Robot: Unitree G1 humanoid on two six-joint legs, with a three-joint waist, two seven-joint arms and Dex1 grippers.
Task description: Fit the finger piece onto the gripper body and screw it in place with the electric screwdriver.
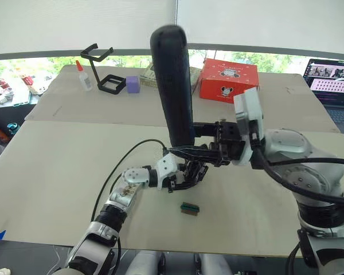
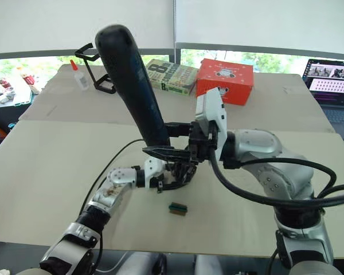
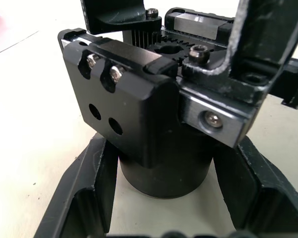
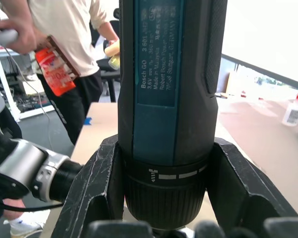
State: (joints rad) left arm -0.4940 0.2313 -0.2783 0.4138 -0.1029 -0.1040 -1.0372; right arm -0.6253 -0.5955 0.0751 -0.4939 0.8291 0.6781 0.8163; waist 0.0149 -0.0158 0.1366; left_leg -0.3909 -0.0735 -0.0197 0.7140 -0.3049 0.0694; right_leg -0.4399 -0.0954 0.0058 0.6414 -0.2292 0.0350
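Right gripper [image 1: 186, 152]: clenching the electric screwdriver [image 1: 173, 86] low on its barrel, at centre of the frame
Electric screwdriver: standing almost upright, its rounded end reaching to upper centre
Left gripper [image 1: 194, 173]: grasping the gripper body [image 3: 154, 114], one finger [image 3: 84, 198] on each side
Gripper body: sitting on the table [image 1: 57, 166] just below centre, under the screwdriver
Green-and-black block [image 1: 190, 208]: lying on the table near the gripper body, lower centre

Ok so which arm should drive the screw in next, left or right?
Probably the right. The right gripper already clamps the electric screwdriver upright, directly over the gripper body. The left gripper is shut on that body, steadying it on the table.
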